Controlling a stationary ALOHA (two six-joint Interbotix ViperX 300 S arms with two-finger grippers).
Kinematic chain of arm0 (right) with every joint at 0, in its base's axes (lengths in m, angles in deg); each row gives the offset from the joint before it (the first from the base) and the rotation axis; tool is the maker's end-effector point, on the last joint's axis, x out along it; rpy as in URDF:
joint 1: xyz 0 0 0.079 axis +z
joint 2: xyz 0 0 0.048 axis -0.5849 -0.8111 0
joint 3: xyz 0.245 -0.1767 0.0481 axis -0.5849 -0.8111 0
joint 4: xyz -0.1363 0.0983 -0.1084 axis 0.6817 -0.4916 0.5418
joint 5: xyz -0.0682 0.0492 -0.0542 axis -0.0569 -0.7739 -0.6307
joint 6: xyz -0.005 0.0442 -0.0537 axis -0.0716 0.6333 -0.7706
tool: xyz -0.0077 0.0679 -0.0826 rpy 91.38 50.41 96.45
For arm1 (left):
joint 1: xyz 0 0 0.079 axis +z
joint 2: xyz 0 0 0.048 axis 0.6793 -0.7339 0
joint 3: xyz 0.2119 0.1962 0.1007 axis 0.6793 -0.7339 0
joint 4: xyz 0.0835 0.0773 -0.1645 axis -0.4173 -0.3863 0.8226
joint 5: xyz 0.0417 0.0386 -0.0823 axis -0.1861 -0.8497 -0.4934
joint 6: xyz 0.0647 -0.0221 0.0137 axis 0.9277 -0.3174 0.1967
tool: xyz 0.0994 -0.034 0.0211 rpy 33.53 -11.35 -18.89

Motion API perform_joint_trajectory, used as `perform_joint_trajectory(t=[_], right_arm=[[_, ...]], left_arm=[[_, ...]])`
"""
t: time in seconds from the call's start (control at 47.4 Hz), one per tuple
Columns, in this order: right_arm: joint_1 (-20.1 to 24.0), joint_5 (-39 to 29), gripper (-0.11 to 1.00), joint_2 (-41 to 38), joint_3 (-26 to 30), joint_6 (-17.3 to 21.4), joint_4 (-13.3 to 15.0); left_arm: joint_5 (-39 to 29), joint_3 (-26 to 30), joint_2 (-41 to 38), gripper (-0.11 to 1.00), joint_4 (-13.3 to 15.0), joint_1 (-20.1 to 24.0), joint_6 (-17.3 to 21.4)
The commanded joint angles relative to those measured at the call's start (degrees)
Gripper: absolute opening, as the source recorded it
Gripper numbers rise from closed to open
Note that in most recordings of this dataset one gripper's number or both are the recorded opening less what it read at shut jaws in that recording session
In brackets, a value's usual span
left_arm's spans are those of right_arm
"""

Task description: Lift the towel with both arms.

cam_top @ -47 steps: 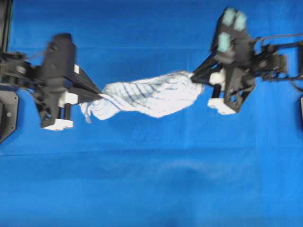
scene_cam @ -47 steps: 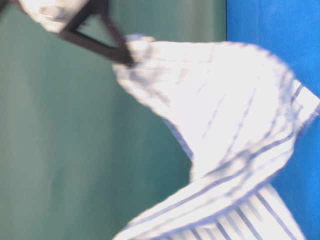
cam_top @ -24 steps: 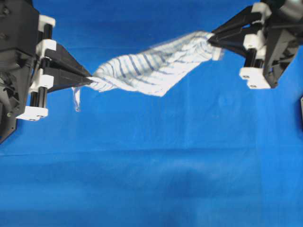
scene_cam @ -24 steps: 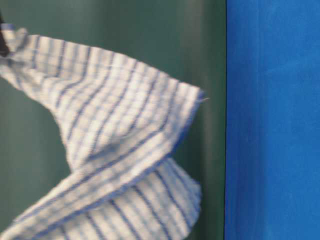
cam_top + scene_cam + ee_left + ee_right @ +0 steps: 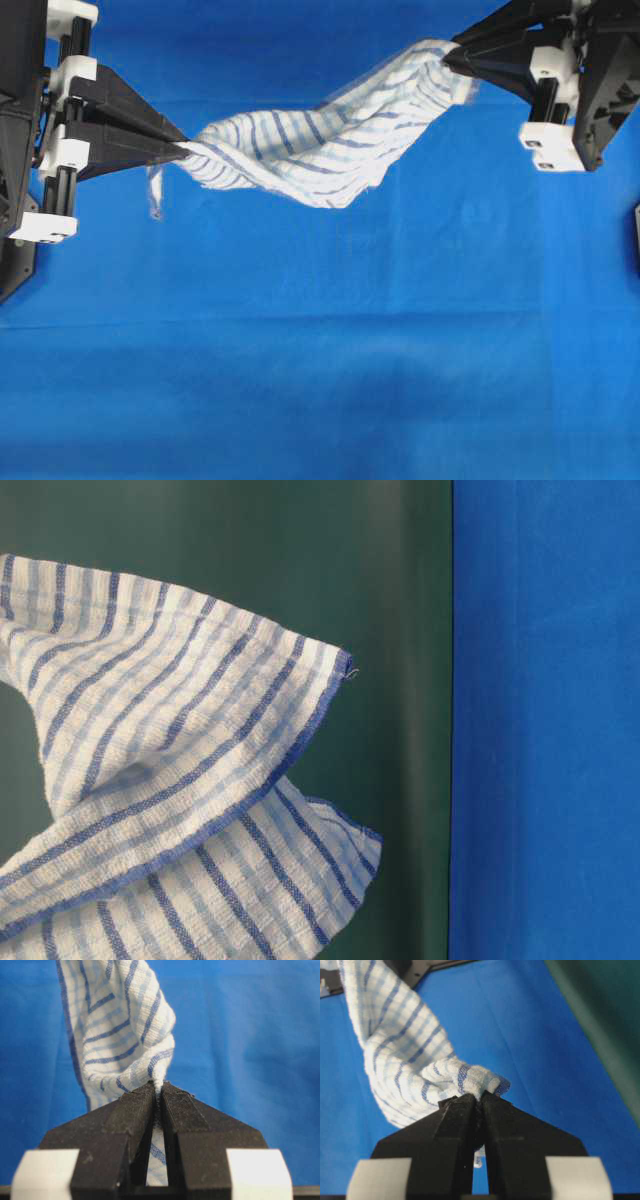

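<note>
So you're hanging the towel (image 5: 320, 150) lengthwise between both tools.
Left tool (image 5: 182, 152) and right tool (image 5: 448, 55) are each pinching an opposite end.

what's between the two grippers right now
Only the towel, pinched at one end by the left gripper and at the other by the right gripper, sagging between them above the blue cloth; the overhead view shows it.

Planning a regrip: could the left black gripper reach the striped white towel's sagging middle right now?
Probably not: the left gripper is shut on the towel, whose other end the right gripper pinches.
</note>
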Motion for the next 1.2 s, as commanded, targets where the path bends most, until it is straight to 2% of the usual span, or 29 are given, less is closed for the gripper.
perform_joint_trajectory(t=[0.0,0.148,0.274,0.338,0.506,0.591,0.675,0.928,1.182], right_arm=[[0.53,0.44,0.04,0.79,1.14,-1.58,0.26],[0.79,0.88,0.04,0.88,1.05,-4.83,-0.26],[0.88,1.05,0.05,0.88,1.05,-4.83,-0.53],[0.88,0.79,0.09,0.79,0.97,-4.66,-0.53],[0.88,0.18,0.58,0.62,0.09,-4.57,-0.44],[0.88,-0.09,0.70,0.62,-0.44,-4.31,-0.53],[0.88,-0.70,0.66,0.62,-0.88,-3.16,-0.53],[0.88,-0.70,0.67,0.53,-6.06,0.62,-0.53],[3.16,5.19,0.67,-2.72,-14.06,3.78,-0.53]], left_arm=[[0.97,1.41,0.44,0.03,-0.09,-0.09,0.00],[1.67,1.41,0.44,0.03,-0.09,-0.09,0.26],[1.67,1.32,0.62,0.06,0.00,-0.09,-0.09],[1.67,1.14,0.88,0.20,0.09,-0.09,-0.18],[2.02,-0.62,2.02,0.72,0.18,-0.09,-0.18],[2.29,-1.85,2.55,0.90,0.26,-0.09,-0.35],[2.90,-3.08,2.81,0.88,0.35,-0.09,-0.62],[8.61,-9.58,1.14,0.88,0.53,-0.62,-1.67],[17.40,-18.37,-2.02,0.88,0.53,-1.49,-1.67]])
